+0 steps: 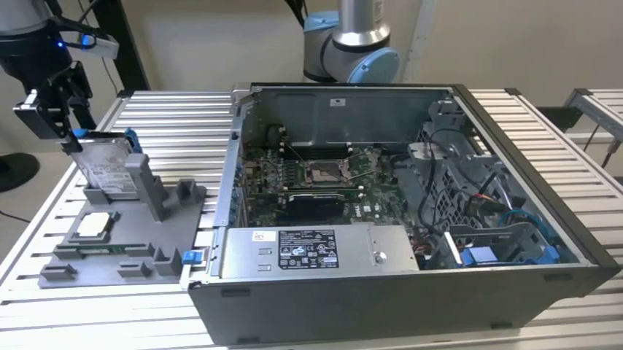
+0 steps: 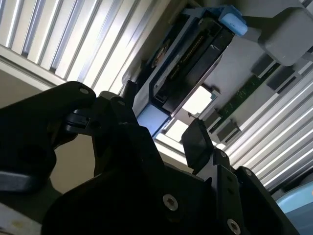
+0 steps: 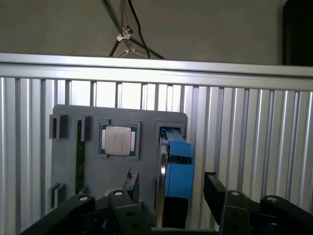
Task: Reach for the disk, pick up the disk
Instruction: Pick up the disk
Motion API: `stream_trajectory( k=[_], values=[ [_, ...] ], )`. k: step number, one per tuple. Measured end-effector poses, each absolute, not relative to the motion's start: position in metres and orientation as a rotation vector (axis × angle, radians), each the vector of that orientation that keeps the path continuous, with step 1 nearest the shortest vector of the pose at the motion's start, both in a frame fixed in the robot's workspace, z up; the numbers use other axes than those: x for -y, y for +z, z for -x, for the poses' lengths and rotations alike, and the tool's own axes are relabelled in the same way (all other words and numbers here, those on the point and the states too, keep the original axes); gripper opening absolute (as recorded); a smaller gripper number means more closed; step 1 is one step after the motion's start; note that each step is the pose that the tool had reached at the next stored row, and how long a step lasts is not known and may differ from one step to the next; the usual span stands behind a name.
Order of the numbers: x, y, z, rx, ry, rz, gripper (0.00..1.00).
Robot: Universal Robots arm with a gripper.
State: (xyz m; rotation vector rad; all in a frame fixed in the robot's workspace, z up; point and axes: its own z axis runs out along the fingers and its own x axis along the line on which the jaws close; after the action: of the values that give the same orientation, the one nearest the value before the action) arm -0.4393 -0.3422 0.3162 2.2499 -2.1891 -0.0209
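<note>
First wrist view looks down past my gripper (image 3: 171,178), whose two black fingers (image 3: 132,182) are spread wide, one on either side of the disk (image 3: 177,166). The disk stands on edge between them, its thin silver side and blue rail facing the camera. In the second wrist view there is a gap of light between one finger pad (image 2: 198,139) and the near end of the disk, so I judge that I am straddling it without pinching it. The reach looks as good as done, and the closing and the lift are not done. In the exterior view the disk (image 1: 105,169) sits upright in a slot of the grey holder (image 1: 107,264), label face outward, with my fingertips at its upper corner. I cannot tell from there whether they touch it. It has not left the slot, so none of the pick-up shows as finished. Just beside the disk on the same holder lies the small square silver chip (image 3: 119,141), flat in its own recess and apart from my fingers. The holder rests on the slatted metal tabletop (image 1: 175,120). Beyond it, toward the exterior view's right, stands the open computer case (image 1: 322,313) with its board and cables showing, well apart from where I am working.
</note>
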Motion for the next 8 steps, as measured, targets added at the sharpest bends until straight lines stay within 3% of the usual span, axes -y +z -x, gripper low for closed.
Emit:
stream_trajectory(
  k=[8],
  values=[
    [0.3422, 0.3142, 0.4393, 2.189, -0.021, -2.25, 1.0]
  ],
)
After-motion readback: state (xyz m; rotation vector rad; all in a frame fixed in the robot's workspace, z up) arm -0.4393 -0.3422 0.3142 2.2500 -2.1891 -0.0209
